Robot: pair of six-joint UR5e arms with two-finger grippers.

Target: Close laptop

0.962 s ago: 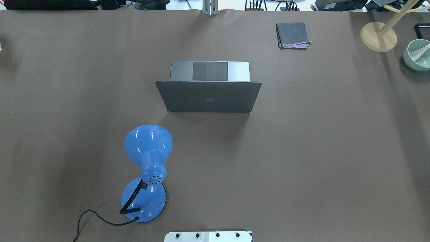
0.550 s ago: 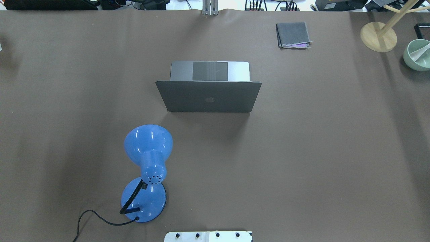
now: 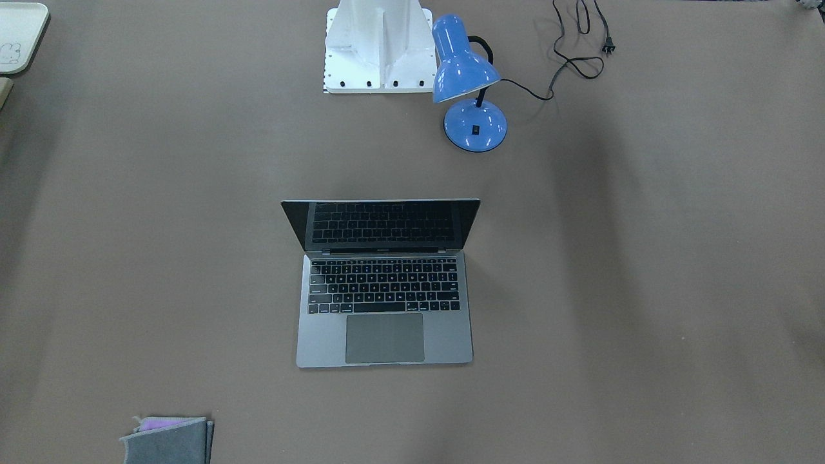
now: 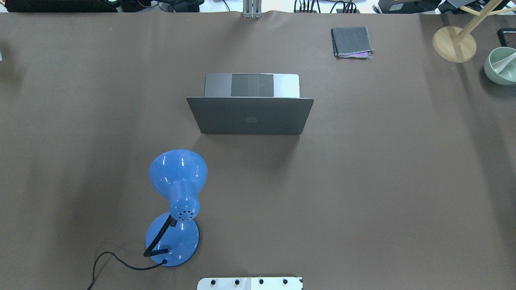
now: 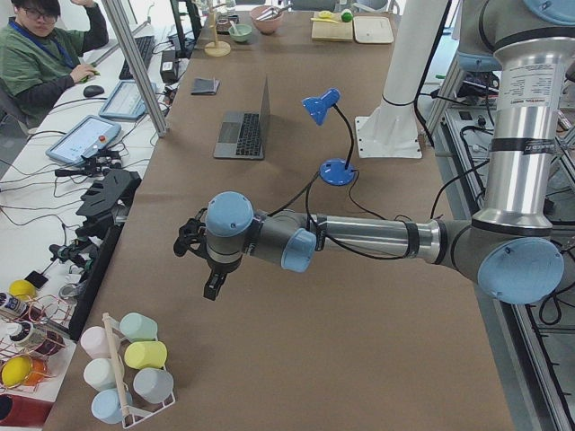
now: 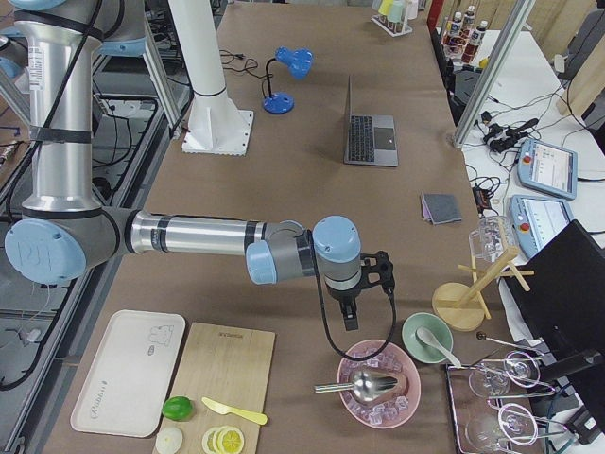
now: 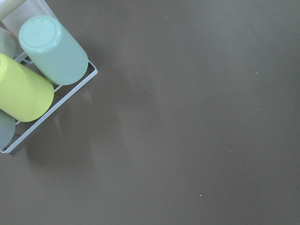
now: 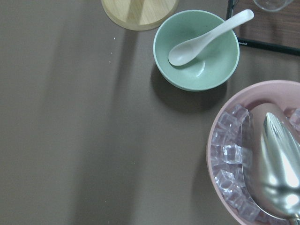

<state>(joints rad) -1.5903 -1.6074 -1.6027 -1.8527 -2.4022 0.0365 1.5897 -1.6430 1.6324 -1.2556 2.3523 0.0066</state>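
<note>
Brown table (image 4: 383, 193), logged from behind the robot, outward.

Near edge, centre: white base plate (image 4: 250, 283).

Just beyond, left of centre: blue desk lamp (image 4: 177, 201), shade tipped away from the robot, black cord (image 4: 109, 259) running off near-left.

Mid-table: laptop (image 4: 250, 114), open. Hinge side toward the robot, so the lid's back and apple logo face this way; lid leans back toward the robot. Keyboard and trackpad lie flat on the far side. Screen dark, mirroring the keys. Well apart from both arms.

Far side, right of centre: folded grey cloth (image 4: 351, 41), lilac layer showing beneath.

Far right corner: round wooden stand base (image 4: 454, 44); beside it, pale green bowl (image 4: 500, 66) with a white spoon.

Right end: right pincer (image 6: 348, 317) hangs high over bare table beside a pink bowl of ice cubes (image 8: 225, 159) holding a metal scoop, green bowl near. Seen from the side only; cannot tell whether wide or narrow.

Left end: left pincer (image 5: 214, 285) hangs over bare table, near a wire rack of pastel cups (image 5: 126, 368). Same limit; spread cannot be told.
</note>
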